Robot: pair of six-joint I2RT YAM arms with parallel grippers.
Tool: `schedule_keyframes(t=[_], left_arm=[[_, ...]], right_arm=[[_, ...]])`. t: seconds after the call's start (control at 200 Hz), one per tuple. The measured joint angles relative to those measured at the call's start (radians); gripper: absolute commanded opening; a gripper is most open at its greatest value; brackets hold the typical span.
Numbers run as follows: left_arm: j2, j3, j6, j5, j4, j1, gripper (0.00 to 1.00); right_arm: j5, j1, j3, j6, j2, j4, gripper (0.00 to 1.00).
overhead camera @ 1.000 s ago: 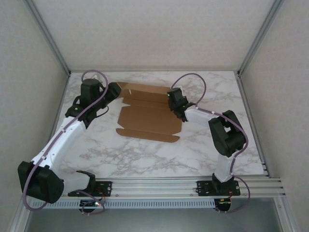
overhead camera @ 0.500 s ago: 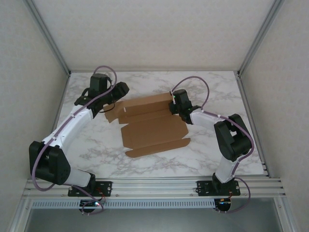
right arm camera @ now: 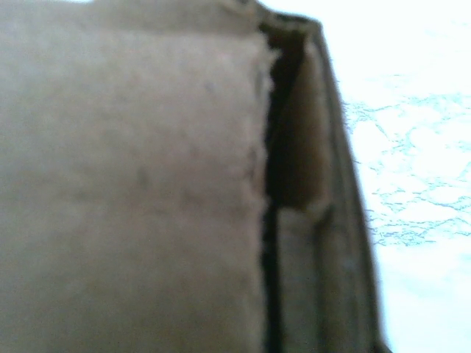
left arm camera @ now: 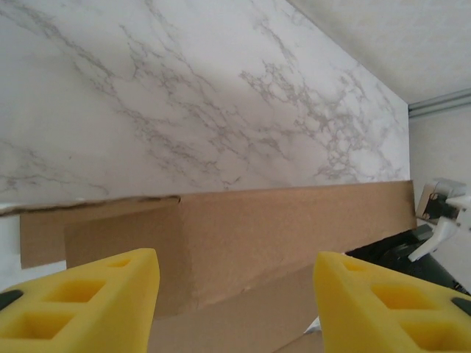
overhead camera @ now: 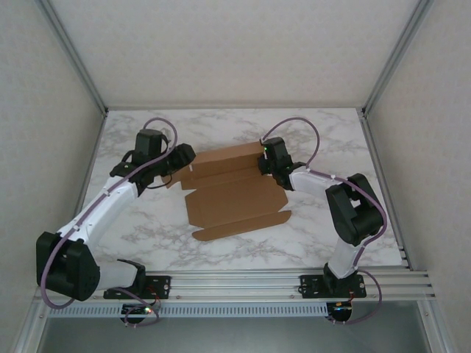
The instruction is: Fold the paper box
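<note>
The plain brown die-cut cardboard paper box (overhead camera: pixel 235 195) lies opened out in the middle of the white marble-patterned table (overhead camera: pixel 324 140), turned a little askew. It is a sheet, not yet a container. Its broad middle panel is flat, a narrow flap runs along the near edge, and the far panels with their side tabs are creased and partly lifted.

The left gripper (overhead camera: pixel 184 156) sits at the far left corner. Its yellow foam pads (left arm camera: pixel 96 294) are spread apart, with a raised cardboard panel (left arm camera: pixel 250 220) standing beyond the gap, untouched. The right gripper (overhead camera: pixel 266 163) is at the far right edge, clenched on the card. From its wrist the rough brown layers (right arm camera: pixel 132 184) loom very close and blurred.
</note>
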Motion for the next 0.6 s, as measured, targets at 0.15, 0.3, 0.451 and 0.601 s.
schedule_keyframes(t=[0.15,0.3,0.451,0.601], left_arm=[[0.010,-0.046,-0.019,0.021,0.035,-0.003,0.54],[0.025,-0.064,-0.048,0.034,0.093,-0.009,0.54],[0.051,-0.076,-0.076,0.036,0.155,-0.010,0.50],[0.085,-0.082,-0.090,0.037,0.222,-0.010,0.45]], right_arm=[[0.005,0.001,0.000,0.008,0.001,0.000,0.11],[0.006,0.001,0.000,0.018,0.002,0.001,0.11],[0.003,0.001,0.000,0.027,0.003,0.004,0.11],[-0.003,0.001,0.000,0.035,0.004,0.004,0.11]])
